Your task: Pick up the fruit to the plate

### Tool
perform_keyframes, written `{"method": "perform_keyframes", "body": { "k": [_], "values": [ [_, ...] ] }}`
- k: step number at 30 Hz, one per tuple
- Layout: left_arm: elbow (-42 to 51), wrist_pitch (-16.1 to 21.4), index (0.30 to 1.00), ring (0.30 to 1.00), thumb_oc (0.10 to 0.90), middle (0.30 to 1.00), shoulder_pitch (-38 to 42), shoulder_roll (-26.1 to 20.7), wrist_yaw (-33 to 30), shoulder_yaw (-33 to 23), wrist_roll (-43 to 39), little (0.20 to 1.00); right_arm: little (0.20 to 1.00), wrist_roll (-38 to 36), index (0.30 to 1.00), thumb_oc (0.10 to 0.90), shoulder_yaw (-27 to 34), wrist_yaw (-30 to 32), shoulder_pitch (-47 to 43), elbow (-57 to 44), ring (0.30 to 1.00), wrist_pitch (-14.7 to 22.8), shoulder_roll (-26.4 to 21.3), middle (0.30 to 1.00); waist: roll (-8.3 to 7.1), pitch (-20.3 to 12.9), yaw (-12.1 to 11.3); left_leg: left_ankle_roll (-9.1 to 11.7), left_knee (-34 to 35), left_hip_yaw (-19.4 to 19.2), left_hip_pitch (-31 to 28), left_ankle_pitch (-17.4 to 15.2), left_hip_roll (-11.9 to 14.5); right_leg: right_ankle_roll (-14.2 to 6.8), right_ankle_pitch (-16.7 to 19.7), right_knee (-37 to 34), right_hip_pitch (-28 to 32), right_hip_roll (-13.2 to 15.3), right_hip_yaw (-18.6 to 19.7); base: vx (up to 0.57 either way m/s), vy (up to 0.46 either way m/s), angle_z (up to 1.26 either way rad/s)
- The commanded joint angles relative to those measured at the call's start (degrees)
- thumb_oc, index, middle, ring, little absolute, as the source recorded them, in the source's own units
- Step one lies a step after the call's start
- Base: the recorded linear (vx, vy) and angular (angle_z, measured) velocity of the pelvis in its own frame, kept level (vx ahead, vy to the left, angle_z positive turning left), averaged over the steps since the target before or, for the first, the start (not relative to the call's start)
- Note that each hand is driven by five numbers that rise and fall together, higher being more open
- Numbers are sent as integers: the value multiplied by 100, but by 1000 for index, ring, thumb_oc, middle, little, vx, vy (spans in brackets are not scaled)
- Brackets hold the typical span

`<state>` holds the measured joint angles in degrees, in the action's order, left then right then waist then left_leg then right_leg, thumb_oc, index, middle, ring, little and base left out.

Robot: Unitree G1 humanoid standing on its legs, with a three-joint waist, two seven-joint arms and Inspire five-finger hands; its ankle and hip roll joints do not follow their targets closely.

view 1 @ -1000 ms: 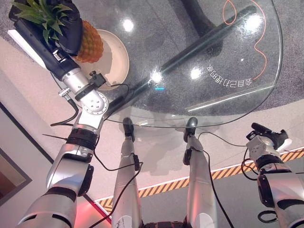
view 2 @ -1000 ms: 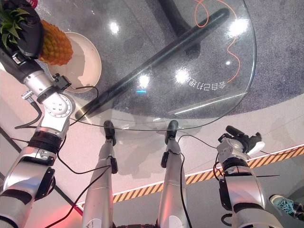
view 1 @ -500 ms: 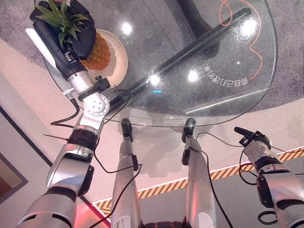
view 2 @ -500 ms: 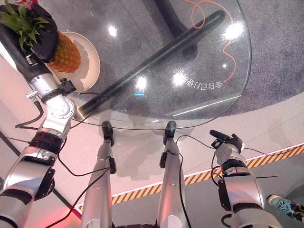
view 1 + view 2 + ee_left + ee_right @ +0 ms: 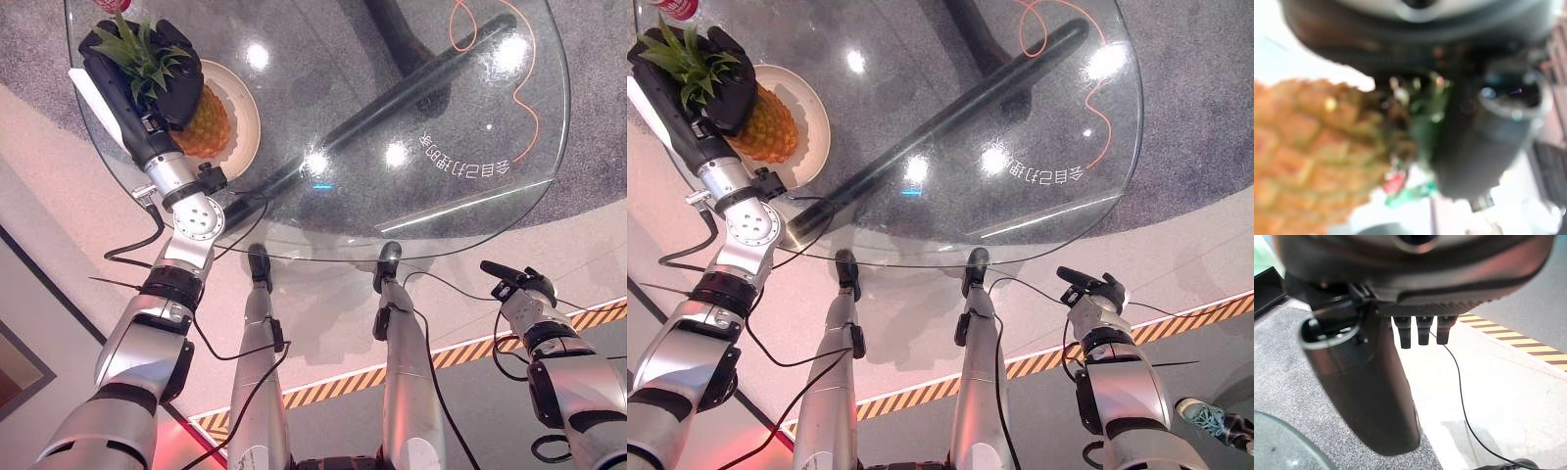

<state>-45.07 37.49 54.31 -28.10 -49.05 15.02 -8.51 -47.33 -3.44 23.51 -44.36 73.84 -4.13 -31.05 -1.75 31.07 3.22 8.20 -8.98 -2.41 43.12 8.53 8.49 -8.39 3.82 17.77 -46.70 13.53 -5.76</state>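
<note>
A pineapple [image 5: 208,125] with a green crown [image 5: 140,56] leans over the left part of a cream plate [image 5: 242,106] at the far left of the round glass table [image 5: 392,98]. My left hand [image 5: 179,90] is shut on the pineapple's top, just below the leaves. Up close, the left wrist view has the orange rind [image 5: 1303,147] beside the dark hand [image 5: 1474,142]. Whether the fruit's base touches the plate I cannot tell. My right hand [image 5: 511,282] hangs off the table's near right edge, above the floor, with relaxed fingers [image 5: 1420,330] holding nothing.
A red and white thing [image 5: 681,8] stands at the table's far left rim. Through the glass I see the table's dark base [image 5: 392,98] and on the glass an orange line [image 5: 534,88]. Yellow-black tape [image 5: 333,384] crosses the floor. A person's shoe [image 5: 1215,421] shows at lower right.
My left hand has carried the pineapple further over the plate. My right hand has turned and drawn in toward the table's edge. The camera has shifted slightly.
</note>
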Motion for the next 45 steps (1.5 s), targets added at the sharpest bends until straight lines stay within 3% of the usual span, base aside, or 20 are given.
{"method": "perform_keyframes", "body": {
  "k": [1, 5, 7, 10, 11, 16, 18, 20, 31, 33, 45],
  "values": [
    [-24, 502, 300, 300, 100, 300, 991, -407, -70, -196, -56, 200, 900, 146, 900, 800, -210, 235, 97, 282, 900, 158, -223, 900, -180, -128, -102, -101, -512, 13, 114, -663, -168, 78, 47, -418, 181, -328, -177, 0, 0, 0],
    [-60, 523, 300, 300, 100, 300, 992, -412, -76, -187, -77, 200, 900, 148, 900, 800, -227, 267, 89, 275, 900, 191, -215, 900, -172, -128, -107, -93, -510, 14, 83, -708, -161, 72, 5, -408, 201, -337, -176, 0, 0, 0],
    [-69, 533, 387, 387, 202, 387, 995, -412, -81, -185, -82, 302, 900, 144, 900, 800, -239, 303, 77, 238, 900, 189, -214, 900, -177, -128, -100, -90, -504, 10, 88, -710, -160, 76, 1, -415, 196, -341, -175, 0, 0, 0],
    [-86, 558, 439, 439, 262, 439, 997, -440, -61, -176, -110, 362, 900, 151, 900, 800, -233, 313, 81, 238, 900, 209, -239, 900, -175, -128, -96, -90, -496, 3, 78, -709, -157, 76, -2, -417, 200, -340, -176, 0, 0, 0],
    [-74, 553, 512, 512, 347, 512, 1023, -448, -53, -179, -111, 447, 900, 154, 900, 800, -221, 322, 65, 238, 900, 225, -240, 900, -175, -128, -90, -99, -487, 6, 125, -658, -171, 80, 51, -434, 156, -330, -175, 0, 0, 0],
    [-50, 559, 589, 589, 438, 589, 1046, -457, -53, -157, -119, 538, 900, 138, 900, 800, -223, 317, 46, 248, 900, 248, -263, 900, -171, -128, -91, -98, -501, 14, 159, -657, -178, 80, 55, -436, 129, -323, -176, 0, 0, 0],
    [-51, 580, 712, 712, 580, 712, 1035, -447, -39, -159, -139, 680, 900, 150, 900, 800, -227, 327, 51, 247, 900, 273, -251, 900, -165, -128, -95, -96, -507, 13, 149, -675, -175, 83, 39, -429, 135, -328, -174, 0, 0, 0],
    [-51, 594, 756, 756, 633, 756, 1030, -436, -39, -149, -103, 733, 900, 144, 900, 800, -227, 330, 32, 267, 900, 284, -255, 900, -163, -128, -102, -99, -498, 13, 151, -665, -182, 83, 48, -441, 139, -322, -182, 0, 0, 0],
    [-82, 729, 844, 844, 734, 844, 983, -420, -17, -172, -168, 834, 900, 163, 900, 800, -226, 363, -3, 270, 900, 315, -288, 900, -174, -128, -115, -98, -524, 22, 161, -679, -180, 87, 35, -419, 132, -318, -192, 0, 0, 0],
    [-79, 762, 900, 900, 800, 900, 965, -434, 23, -177, -190, 900, 900, 147, 900, 800, -224, 345, 7, 281, 900, 327, -299, 900, -183, -128, -123, -100, -530, 23, 162, -690, -171, 80, 34, -414, 130, -317, -202, 0, 0, 0],
    [-7, 788, 900, 900, 800, 900, 879, -388, -14, -199, -205, 900, 900, 139, 900, 800, -223, 417, 10, 238, 900, 354, -272, 900, -191, -128, -147, -85, -514, 13, 126, -731, -148, 56, 15, -440, 179, -311, -235, 0, 0, 0]
  ]
}}
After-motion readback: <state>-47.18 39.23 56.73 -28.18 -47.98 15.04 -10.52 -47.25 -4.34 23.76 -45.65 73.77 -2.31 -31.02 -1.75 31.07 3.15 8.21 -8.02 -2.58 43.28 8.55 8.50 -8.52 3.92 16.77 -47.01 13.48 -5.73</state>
